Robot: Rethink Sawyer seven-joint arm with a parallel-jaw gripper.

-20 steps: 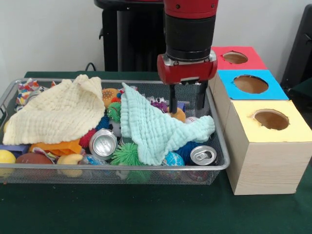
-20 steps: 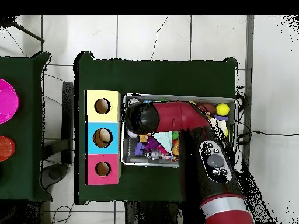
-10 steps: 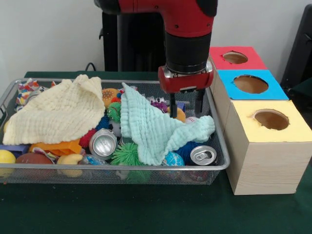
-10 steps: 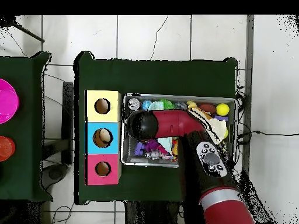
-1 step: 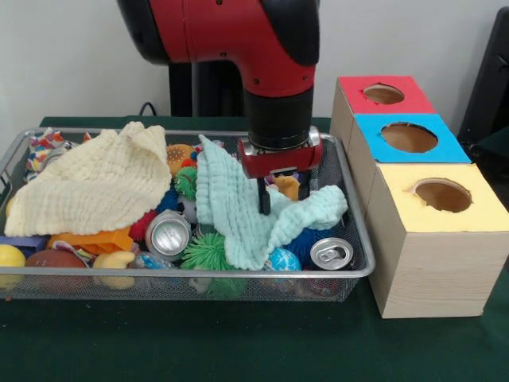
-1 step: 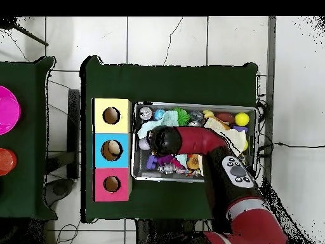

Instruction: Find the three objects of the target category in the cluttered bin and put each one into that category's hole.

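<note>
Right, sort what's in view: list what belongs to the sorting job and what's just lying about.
Job:
wire bin
gripper
mint cloth
cans
red, blue, yellow hole boxes

Lying about:
pink disc
red disc

No text, label, brand, number or sign could be read in either view. The cans point(image 5: 168, 234) in the bin point(image 5: 359, 274) showed only bare silver tops, and any print on their sides was hidden. The box point(image 5: 429, 231) with the 3 holes carried plain red, blue and yellow tops without lettering. The arm point(image 6: 236, 175) showed buttons but no legible marking.
</note>
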